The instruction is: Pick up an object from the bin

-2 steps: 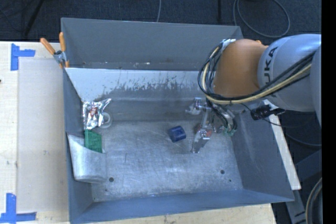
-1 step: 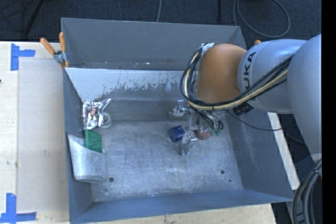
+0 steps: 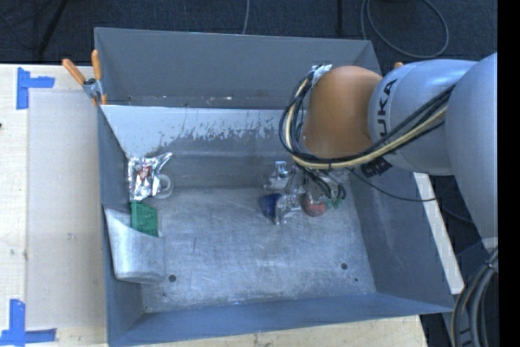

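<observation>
My gripper (image 3: 283,189) is low over the bin floor, right of the middle, half hidden under the arm's orange cover. A small dark blue thing (image 3: 269,207) lies right at its lower left tip, touching it or nearly so. A round reddish thing (image 3: 315,206) sits just to the right, under the cover's edge. Whether either is gripped cannot be made out.
At the bin's left wall lie a crinkled silver foil wrapper (image 3: 147,175), a small green block (image 3: 145,219) and a pale clear bag (image 3: 135,249). The arm and its cables cover the bin's right side.
</observation>
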Robot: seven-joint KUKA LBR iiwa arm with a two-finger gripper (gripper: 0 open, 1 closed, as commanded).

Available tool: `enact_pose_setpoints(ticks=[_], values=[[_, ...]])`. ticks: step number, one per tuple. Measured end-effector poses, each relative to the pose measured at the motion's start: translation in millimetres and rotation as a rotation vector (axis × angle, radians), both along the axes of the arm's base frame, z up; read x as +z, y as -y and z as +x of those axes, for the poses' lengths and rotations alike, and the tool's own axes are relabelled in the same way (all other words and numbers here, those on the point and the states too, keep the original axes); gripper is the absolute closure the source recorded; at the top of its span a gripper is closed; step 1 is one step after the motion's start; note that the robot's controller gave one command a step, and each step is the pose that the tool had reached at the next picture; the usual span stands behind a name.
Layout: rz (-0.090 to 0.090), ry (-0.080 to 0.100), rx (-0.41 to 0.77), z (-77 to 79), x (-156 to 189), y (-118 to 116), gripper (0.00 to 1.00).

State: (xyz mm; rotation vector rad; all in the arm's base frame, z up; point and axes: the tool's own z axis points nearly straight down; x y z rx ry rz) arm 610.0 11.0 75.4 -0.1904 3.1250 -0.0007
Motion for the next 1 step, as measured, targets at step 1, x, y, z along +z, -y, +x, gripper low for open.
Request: enact_pose_setpoints(ticks=[1], values=[[0.000,-0.001,0.018,-7.3,143.4,-9.2,1.00]])
